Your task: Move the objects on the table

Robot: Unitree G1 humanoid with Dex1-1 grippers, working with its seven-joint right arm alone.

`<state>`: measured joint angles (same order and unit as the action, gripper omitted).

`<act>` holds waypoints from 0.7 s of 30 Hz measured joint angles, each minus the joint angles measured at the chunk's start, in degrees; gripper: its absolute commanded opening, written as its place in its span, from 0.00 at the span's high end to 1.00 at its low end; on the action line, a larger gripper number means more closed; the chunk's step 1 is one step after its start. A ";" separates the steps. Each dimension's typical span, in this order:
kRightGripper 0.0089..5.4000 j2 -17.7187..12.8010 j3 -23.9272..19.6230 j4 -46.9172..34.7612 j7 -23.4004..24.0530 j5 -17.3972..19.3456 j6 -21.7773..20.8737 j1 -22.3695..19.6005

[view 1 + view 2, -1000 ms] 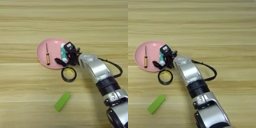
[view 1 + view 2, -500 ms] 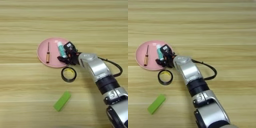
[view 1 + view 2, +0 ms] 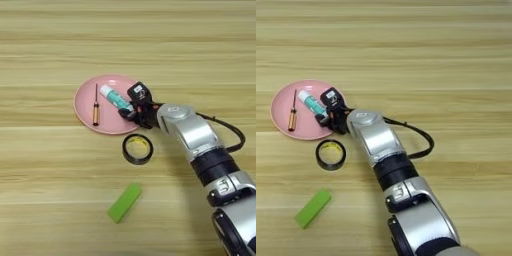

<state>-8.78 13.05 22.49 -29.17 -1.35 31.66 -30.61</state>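
The pink round plate [image 3: 107, 124] lies left of the table's middle. In it lie the thin orange-handled screwdriver [image 3: 95, 105] and the white-and-teal tube [image 3: 114, 96], the tube flat and slanting down to the right. My right gripper [image 3: 133, 103] hovers over the plate's right rim, closed, with one black finger above the tube's right end and one below it. The black tape ring [image 3: 137, 149] lies on the wood just below the plate and close under my forearm. The flat green block [image 3: 125, 202] lies further toward the front.
The silver forearm [image 3: 376, 140] runs from the bottom right up to the plate, with a black cable [image 3: 423, 142] looping off its right side. Bare wooden table [image 3: 200, 50] spreads behind and to the right.
The tube, beside my open gripper a second ago, now lies flat in the plate beside the screwdriver. The fingers have closed and may now hold it.
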 measured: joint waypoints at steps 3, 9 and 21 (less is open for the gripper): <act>0.69 0.00 -0.04 0.23 0.02 -0.06 -0.22 -0.09; 0.69 0.00 -0.71 0.36 0.33 -0.09 -0.36 -0.09; 0.69 -0.17 -2.42 -2.03 0.41 0.01 0.07 -0.05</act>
<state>-8.96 10.63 20.46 -28.76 -1.34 31.73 -30.66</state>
